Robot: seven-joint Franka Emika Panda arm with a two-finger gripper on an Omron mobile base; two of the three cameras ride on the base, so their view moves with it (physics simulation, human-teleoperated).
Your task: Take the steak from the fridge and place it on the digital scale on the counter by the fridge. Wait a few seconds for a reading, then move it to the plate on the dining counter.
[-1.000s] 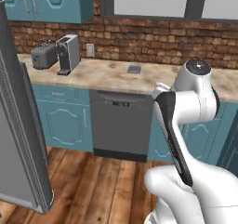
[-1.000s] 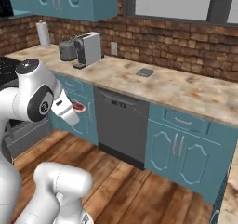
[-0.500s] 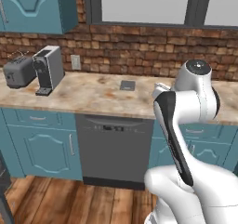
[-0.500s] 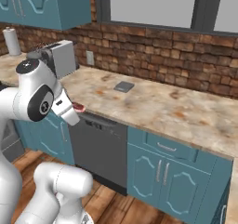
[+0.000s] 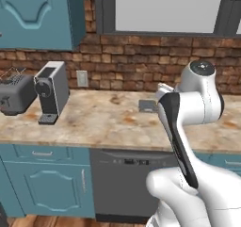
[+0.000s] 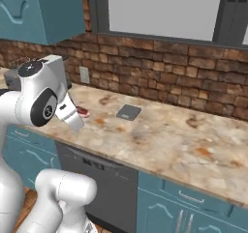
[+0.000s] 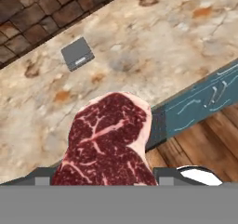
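The steak (image 7: 109,143), a reddish marbled slab, is held up in front of the hand camera, above the counter's front edge. My gripper (image 6: 77,115) is shut on it, and a red sliver of the steak (image 6: 83,112) shows at the hand, left of the scale. The digital scale (image 7: 77,54) is a small dark grey pad lying on the counter (image 7: 158,37) near the brick wall. It is the same scale (image 6: 129,112) seen from the right base and the scale (image 5: 147,105) partly hidden behind my arm from the left base. The fridge is out of view.
A coffee machine (image 5: 51,92) and a toaster (image 5: 14,95) stand at the counter's left end. A dark dishwasher panel (image 5: 122,183) and teal cabinet fronts (image 6: 189,208) run below the counter (image 6: 169,140). Wooden floor (image 7: 195,148) lies beneath the hand.
The base has driven along and toward the counter, so the whole scene shifted and the fridge left the picture. The scale now lies closer ahead. The steak stays held.
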